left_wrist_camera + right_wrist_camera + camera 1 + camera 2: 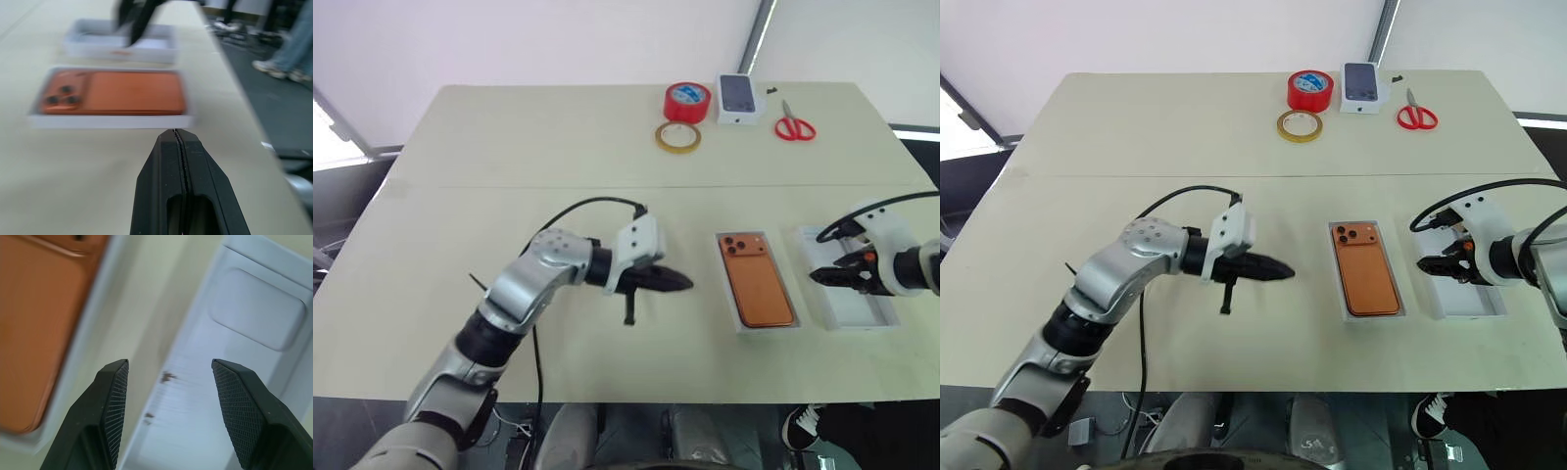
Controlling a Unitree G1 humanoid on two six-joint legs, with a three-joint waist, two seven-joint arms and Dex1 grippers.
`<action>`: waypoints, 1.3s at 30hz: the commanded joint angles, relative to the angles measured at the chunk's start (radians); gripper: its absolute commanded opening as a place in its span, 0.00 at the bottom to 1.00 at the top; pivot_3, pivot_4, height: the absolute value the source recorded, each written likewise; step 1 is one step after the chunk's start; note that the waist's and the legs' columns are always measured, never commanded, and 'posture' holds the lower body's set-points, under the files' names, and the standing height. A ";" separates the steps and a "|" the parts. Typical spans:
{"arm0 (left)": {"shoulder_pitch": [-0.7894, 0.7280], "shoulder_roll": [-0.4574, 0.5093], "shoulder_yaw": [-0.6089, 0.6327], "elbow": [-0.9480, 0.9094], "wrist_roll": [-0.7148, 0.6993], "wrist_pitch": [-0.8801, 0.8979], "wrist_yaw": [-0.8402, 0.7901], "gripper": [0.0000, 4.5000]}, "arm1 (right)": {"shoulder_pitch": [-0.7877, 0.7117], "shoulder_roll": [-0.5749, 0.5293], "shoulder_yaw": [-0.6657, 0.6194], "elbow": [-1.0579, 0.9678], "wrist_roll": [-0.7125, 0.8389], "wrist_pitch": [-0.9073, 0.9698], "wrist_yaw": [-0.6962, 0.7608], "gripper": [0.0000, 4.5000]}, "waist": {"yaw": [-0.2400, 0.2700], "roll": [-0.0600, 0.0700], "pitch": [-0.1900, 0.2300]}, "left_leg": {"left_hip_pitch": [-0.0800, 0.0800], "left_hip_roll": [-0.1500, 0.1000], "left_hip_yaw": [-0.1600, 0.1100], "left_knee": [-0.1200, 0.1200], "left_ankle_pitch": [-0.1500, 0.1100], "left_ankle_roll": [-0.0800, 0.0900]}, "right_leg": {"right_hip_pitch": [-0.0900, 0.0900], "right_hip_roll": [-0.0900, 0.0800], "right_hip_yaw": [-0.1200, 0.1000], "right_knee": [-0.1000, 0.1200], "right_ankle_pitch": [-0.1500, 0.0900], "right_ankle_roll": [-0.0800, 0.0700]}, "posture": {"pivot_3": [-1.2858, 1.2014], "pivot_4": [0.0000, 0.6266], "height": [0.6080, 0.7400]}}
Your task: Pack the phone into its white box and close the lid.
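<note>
Lying in white box (741, 318): phone (756, 281); left fingers (181, 171) pressed together, right fingers (110, 401) spread.

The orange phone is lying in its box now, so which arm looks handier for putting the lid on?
Probably the right: the right gripper hangs open over the lid, while the left gripper, shut, hangs over the bare table left of the white box.

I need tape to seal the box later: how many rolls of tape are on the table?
2: a red roll at the far edge beside the small white carton, and a yellowish roll lying flat just in front of it.
</note>
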 commanded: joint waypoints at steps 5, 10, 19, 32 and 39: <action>0.018 0.016 -0.002 -0.084 -0.032 -0.032 -0.020 0.00 | -0.003 0.054 0.009 0.011 0.028 0.059 -0.090 0.63 | -0.001 0.000 0.000 | 0.000 0.000 0.000 0.000 -0.003 0.006 | 0.000 0.000 0.000 0.000 0.000 0.000 | 0.52 0.24 1.00; 0.027 0.023 -0.018 -0.077 0.025 -0.043 0.041 0.00 | -0.016 0.077 -0.014 0.011 0.037 0.085 -0.148 0.23 | -0.003 0.000 0.000 | 0.000 0.000 0.000 0.000 -0.004 0.006 | 0.000 0.000 0.000 0.000 0.000 0.000 | 0.52 0.24 1.00; 0.026 0.010 0.024 -0.031 0.084 -0.007 0.195 0.00 | -0.037 0.041 -0.051 -0.046 0.077 0.091 -0.178 0.01 | -0.006 0.000 0.000 | 0.000 0.000 0.000 0.000 -0.004 0.007 | 0.000 0.001 0.000 0.001 0.000 0.000 | 0.52 0.24 1.00; -0.026 0.019 0.116 0.100 0.118 -0.013 0.304 0.00 | -0.313 0.006 -0.167 0.027 1.065 0.213 -0.311 0.01 | -0.016 0.000 0.001 | 0.000 0.001 0.000 0.000 -0.004 0.008 | 0.000 0.001 -0.001 0.001 0.000 0.000 | 0.52 0.24 1.00; -0.061 0.015 0.125 0.165 0.132 -0.037 0.305 0.00 | -0.140 -0.110 0.102 -0.026 1.721 -0.088 -0.646 0.01 | -0.024 -0.001 0.002 | -0.003 0.002 0.002 0.003 -0.005 0.010 | 0.000 0.001 -0.003 0.000 0.000 0.000 | 0.52 0.24 1.00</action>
